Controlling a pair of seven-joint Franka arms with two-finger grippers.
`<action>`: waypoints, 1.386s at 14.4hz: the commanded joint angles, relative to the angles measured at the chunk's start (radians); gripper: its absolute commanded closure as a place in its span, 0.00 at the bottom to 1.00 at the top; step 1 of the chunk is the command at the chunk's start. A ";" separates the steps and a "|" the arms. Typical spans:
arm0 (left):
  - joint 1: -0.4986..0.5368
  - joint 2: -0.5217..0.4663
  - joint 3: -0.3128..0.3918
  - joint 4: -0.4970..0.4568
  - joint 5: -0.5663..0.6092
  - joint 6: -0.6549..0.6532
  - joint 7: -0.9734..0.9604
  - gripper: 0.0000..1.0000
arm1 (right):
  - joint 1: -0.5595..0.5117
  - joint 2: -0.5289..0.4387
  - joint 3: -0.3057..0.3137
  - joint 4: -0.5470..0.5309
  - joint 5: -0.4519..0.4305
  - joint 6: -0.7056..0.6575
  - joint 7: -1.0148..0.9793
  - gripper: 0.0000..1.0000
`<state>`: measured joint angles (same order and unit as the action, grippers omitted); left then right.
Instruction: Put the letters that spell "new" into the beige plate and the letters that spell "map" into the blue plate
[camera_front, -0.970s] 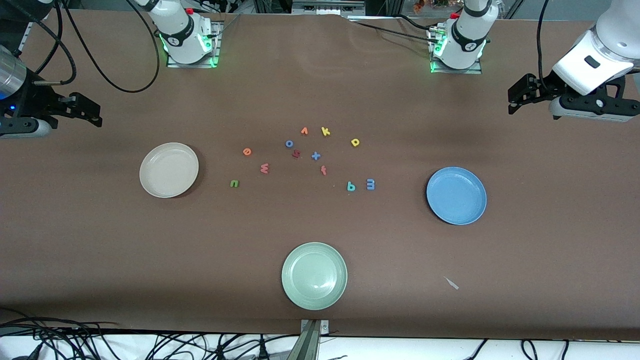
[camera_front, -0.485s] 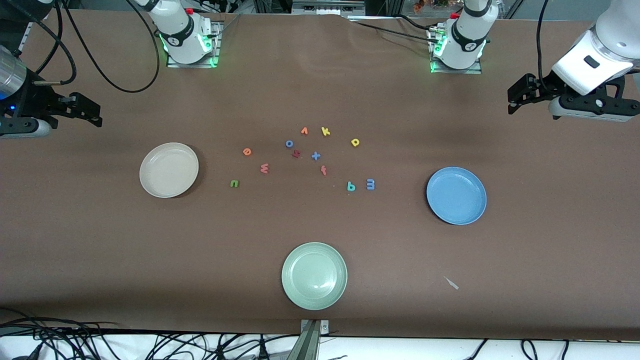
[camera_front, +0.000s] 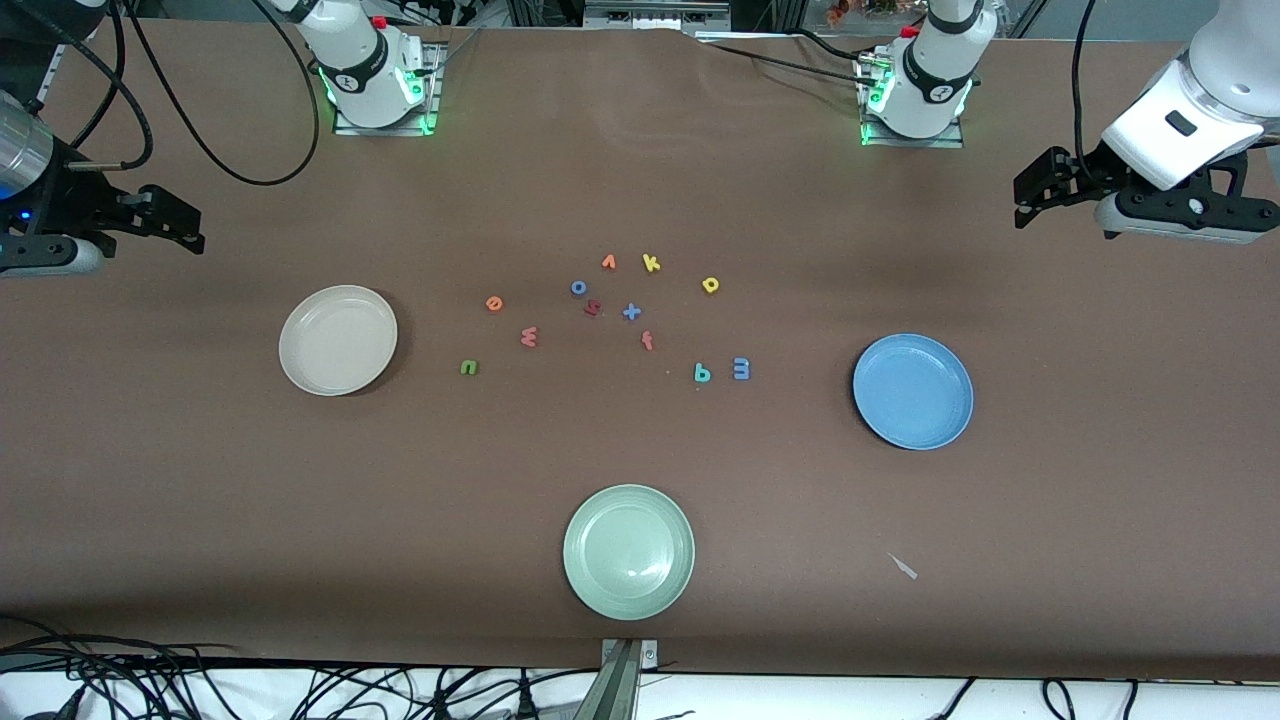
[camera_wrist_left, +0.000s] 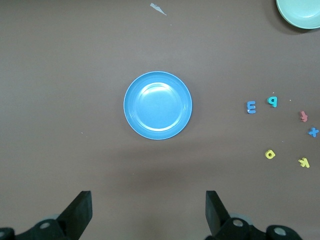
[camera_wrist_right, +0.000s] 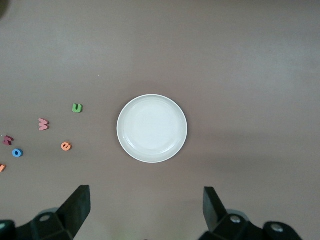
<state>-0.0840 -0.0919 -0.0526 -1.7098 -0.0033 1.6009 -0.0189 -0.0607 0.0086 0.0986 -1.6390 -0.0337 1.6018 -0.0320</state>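
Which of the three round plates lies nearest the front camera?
The pale green round plate. It lies lowest in the front view, while the beige plate and blue plate sit farther back, beside the foam letters.

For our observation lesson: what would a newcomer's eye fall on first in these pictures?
Three plates ring the table's middle: the beige plate toward the right arm's end, the blue plate toward the left arm's end, a pale green plate nearest the front camera. Between them lies a scatter of tiny coloured foam letters.
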 joint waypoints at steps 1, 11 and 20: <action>-0.002 0.015 -0.001 0.035 -0.009 -0.030 -0.009 0.00 | -0.008 -0.013 0.006 -0.013 0.011 0.000 -0.003 0.00; 0.001 0.018 0.000 0.035 -0.009 -0.044 -0.009 0.00 | -0.008 -0.012 0.006 -0.013 0.011 -0.003 -0.003 0.00; 0.003 0.018 0.000 0.036 -0.007 -0.045 -0.009 0.00 | -0.008 -0.012 0.006 -0.013 0.009 -0.005 -0.003 0.00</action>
<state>-0.0816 -0.0868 -0.0511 -1.7076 -0.0033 1.5833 -0.0189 -0.0607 0.0086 0.0985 -1.6414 -0.0337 1.6004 -0.0320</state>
